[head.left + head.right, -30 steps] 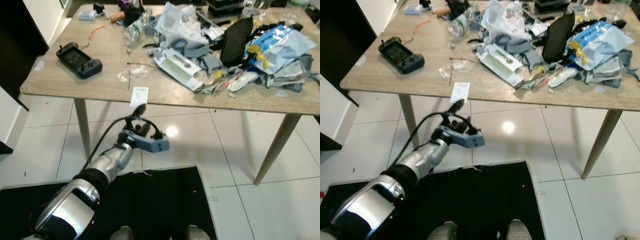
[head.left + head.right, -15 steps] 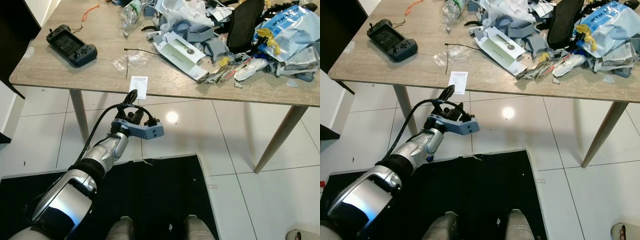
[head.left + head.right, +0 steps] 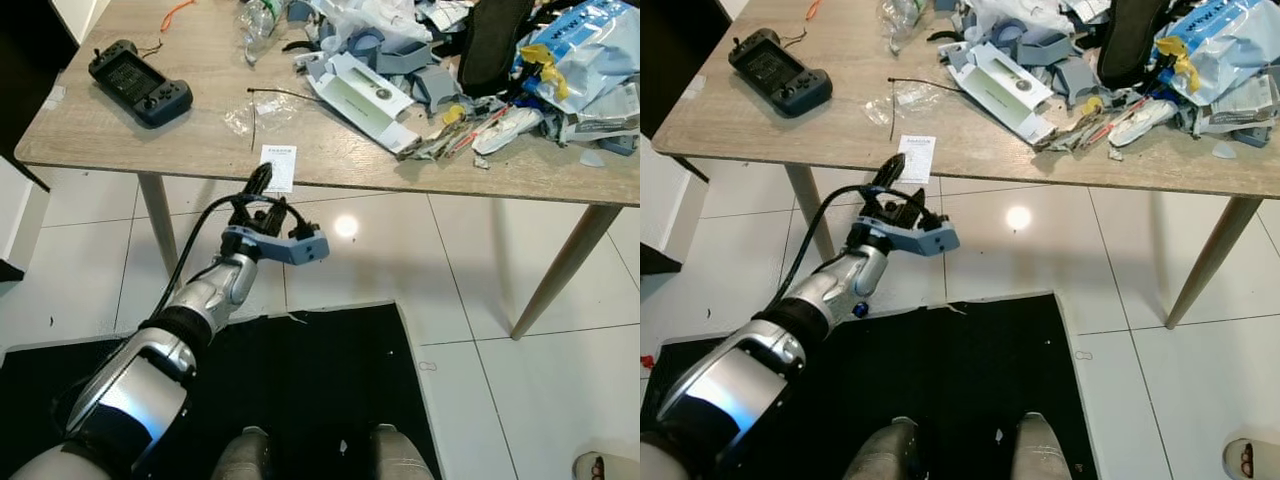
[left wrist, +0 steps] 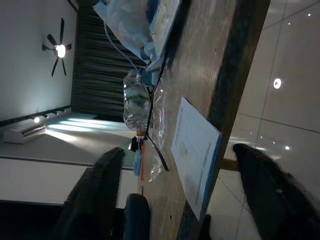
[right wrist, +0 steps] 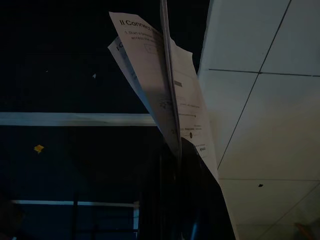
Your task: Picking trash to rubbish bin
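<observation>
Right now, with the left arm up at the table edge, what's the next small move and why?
Probably ease the left gripper forward and close it on the white paper slip. The slip overhangs the table edge, and in the wrist view the open fingers straddle it.

- The table (image 3: 130,140) is running off the picture at twelve and three o'clock, taking part of the trash pile (image 3: 480,70) with it.
- The printing on the white paper slip (image 3: 278,167) is reading too small.
- The left gripper (image 3: 262,180) is covering the slip's lower corner.
- The folded leaflet (image 5: 165,95) is sitting in deep shade, its small print unreadable.
</observation>
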Motion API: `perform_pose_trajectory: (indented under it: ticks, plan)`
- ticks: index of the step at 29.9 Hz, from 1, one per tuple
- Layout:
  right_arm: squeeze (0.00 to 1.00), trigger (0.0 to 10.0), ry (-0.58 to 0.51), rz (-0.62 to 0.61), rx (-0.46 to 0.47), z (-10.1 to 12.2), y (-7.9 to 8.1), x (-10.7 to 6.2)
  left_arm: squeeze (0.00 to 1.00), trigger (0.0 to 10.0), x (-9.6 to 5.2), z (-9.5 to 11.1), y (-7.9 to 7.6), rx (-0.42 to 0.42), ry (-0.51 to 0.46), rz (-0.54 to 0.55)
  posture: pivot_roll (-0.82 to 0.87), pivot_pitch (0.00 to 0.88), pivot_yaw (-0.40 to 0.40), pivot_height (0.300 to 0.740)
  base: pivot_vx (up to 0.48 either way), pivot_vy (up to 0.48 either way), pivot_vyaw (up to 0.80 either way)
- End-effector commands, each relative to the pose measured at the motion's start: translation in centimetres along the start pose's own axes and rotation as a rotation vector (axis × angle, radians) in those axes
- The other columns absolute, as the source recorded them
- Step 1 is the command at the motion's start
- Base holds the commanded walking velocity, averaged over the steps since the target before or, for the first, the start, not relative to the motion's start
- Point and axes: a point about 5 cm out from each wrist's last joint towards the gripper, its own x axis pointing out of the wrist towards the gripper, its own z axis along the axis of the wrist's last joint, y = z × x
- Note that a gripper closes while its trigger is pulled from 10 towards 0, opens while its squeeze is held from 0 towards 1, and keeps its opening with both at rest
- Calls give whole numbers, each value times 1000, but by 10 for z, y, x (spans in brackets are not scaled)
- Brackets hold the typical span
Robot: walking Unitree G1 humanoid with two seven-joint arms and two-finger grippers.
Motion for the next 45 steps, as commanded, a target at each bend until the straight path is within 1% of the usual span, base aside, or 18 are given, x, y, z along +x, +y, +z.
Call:
perform_pose_trajectory:
  ticks: [1, 2, 3, 22, 24, 25, 26, 28, 29, 30, 31, 32, 33, 34, 35, 36, 43, 45]
  plan:
    - [0, 10000, 46, 35, -5, -16, 12, -1, 0, 2510, -5, -2, -7, -8, 17, -19, -124, 360, 124, 740, 0, 0, 0]
    - [0, 10000, 45, 35, -4, -16, 13, -1, 0, 863, -5, -2, -7, -15, 20, -16, -124, 360, 124, 740, 0, 0, 0]
    - [0, 10000, 43, 36, -3, -16, 13, -1, 0, 0, -4, -1, -6, -24, 23, -14, -124, 360, 124, 740, 0, 0, 0]
    - [0, 10000, 27, 27, 7, -8, 10, 0, 0, 0, -3, -2, -5, -34, 35, -9, -133, 321, 121, 740, 0, 0, 0]
    - [0, 10000, 11, 26, 3, 0, 9, 1, 0, 0, -4, -8, 0, -236, 89, 13, -126, 300, 118, 740, 0, 0, 0]
    - [0, 10000, 11, 26, 3, 0, 9, 1, 0, 0, -4, -8, 0, -236, 89, 13, -126, 300, 118, 740, 0, 0, 0]
    - [0, 10000, 2, 25, 0, 5, 9, 2, 0, 0, -6, -12, -3, -479, 156, -20, -119, 280, 115, 740, 0, 0, 0]
    - [0, 10000, -5, 25, -3, 10, 9, 2, 0, 0, -9, -12, -7, -718, 197, -62, -113, 266, 112, 740, 0, 0, 0]
    - [0, 10000, -5, 25, -3, 10, 9, 2, 0, 0, -9, -12, -7, -718, 197, -62, -113, 266, 112, 740, 0, 0, 0]
    - [0, 10000, -8, 25, -5, 13, 9, 3, 0, 0, -10, -11, -10, -844, 211, -91, -110, 261, 111, 740, 0, 0, 0]
    - [0, 10000, -8, 25, -5, 13, 9, 3, 0, 0, -10, -11, -10, -844, 211, -91, -110, 261, 111, 740, 0, 0, 0]
    - [0, 10000, -11, 26, -10, 16, 8, 3, 0, 2824, -12, -11, -12, -987, 212, -117, -103, 242, 105, 740, 0, 0, 0]
    - [0, 10000, -11, 26, -10, 16, 8, 3, 0, 2824, -12, -11, -12, -987, 212, -117, -103, 242, 105, 740, 0, 0, 0]
    - [0, 10000, -15, 27, -17, 20, 8, 3, 0, 3843, -14, -11, -13, -1146, 206, -130, -95, 228, 100, 740, 0, 0, 0]
    - [0, 10000, -21, 27, -26, 25, 7, 4, 0, 10000, -16, -13, -11, -1308, 190, -136, -86, 210, 92, 740, 0, 0, 0]
    - [0, 10000, -27, 28, -34, 29, 7, 4, 0, 10000, -21, -17, -10, -1407, 165, -140, -80, 197, 89, 740, 0, 0, 0]
    - [0, 10000, -37, 30, -60, 39, 6, 5, 0, 10000, -31, -32, -5, -1513, 131, -109, -68, 151, 68, 740, 0, 0, 0]
    - [0, 10000, -37, 30, -70, 41, 5, 5, 0, 10000, -34, -35, -1, -1570, 75, -113, -65, 138, 64, 740, 0, 0, 0]
